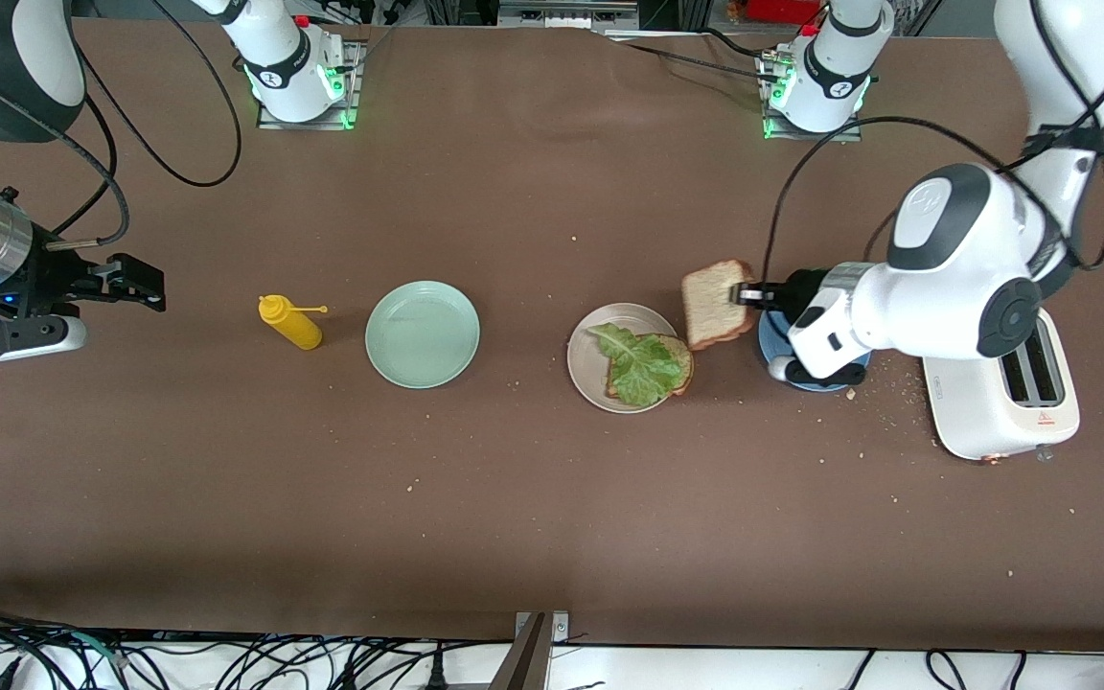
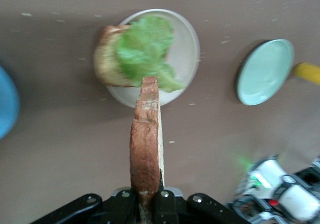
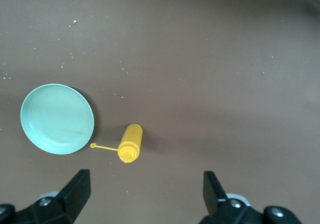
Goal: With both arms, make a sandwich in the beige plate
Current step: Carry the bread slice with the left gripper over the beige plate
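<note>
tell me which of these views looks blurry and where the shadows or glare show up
Front view: sharp and evenly lit, with green lights glowing at both arm bases. Left wrist view: soft throughout, the mint-green plate and blue plate smeared at the edges, the held bread slice clearest. Right wrist view: crisp, the yellow bottle casting a small soft shadow on the table.

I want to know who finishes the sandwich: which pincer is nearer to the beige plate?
Left. The left pincer holds a bread slice in the air right beside the beige plate; the right pincer waits open at the right arm's end.
</note>
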`<state>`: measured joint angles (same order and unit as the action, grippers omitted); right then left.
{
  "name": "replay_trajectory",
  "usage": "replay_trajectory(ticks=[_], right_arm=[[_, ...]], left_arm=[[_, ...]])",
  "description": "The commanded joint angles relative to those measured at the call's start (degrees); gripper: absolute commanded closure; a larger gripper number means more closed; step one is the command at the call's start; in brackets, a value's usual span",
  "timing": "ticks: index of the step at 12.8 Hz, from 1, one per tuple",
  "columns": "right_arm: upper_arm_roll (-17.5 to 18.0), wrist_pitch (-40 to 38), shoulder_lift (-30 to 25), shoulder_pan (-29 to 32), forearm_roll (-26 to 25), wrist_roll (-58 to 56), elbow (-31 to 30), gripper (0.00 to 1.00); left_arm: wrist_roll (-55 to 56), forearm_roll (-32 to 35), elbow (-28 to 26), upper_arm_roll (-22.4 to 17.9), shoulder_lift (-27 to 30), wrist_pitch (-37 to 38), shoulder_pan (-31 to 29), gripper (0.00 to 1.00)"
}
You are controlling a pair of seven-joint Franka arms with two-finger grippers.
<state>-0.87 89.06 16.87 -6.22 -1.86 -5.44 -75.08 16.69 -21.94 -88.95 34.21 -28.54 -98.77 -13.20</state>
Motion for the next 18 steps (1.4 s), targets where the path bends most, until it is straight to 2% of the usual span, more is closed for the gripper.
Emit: replay_trajectory(ticks=[1,5,7,12,13,15,18], right_arm=[[-0.01,-0.47,-0.35,0.16,-0.08,0.08,-0.07,0.0],[-0.01,-0.03,-0.44,-0.02,-0.08,0.08,0.02,0.0],[-0.01,0.06,-0.35,-0.02,-0.08,0.08,0.02,0.0],[-0.01,0.06,-0.26,-0.02,-0.08,0.08,-0.07,0.0],[-0.01,0.06,-0.35,-0.02,-0.08,0.08,-0.07,0.0],[-0.01,0.06,-0.26,-0.02,-0.08,0.08,-0.07,0.0],[-0.01,0.06,-0.26,-0.02,-0.08,-0.01,-0.07,0.0]], left_arm=[[-0.68,-6.69,1.5,0.07,-4.58,-3.35,0.37,1.0],[-18.21,-9.17,1.5,-0.02,-12.39,-8.02,0.46,1.0],[-26.58,-14.07,0.72,-0.02,-15.04,-11.43,0.55,1.0],[-31.01,-14.89,0.27,-0.37,-17.86,-13.12,0.55,1.0],[-31.01,-14.8,-0.08,-0.46,-18.13,-13.12,0.55,0.91],[-31.01,-14.01,-0.25,-1.07,-18.31,-13.21,0.46,0.0],[-31.1,-13.83,-1.13,-2.04,-18.31,-13.12,0.55,0.0]])
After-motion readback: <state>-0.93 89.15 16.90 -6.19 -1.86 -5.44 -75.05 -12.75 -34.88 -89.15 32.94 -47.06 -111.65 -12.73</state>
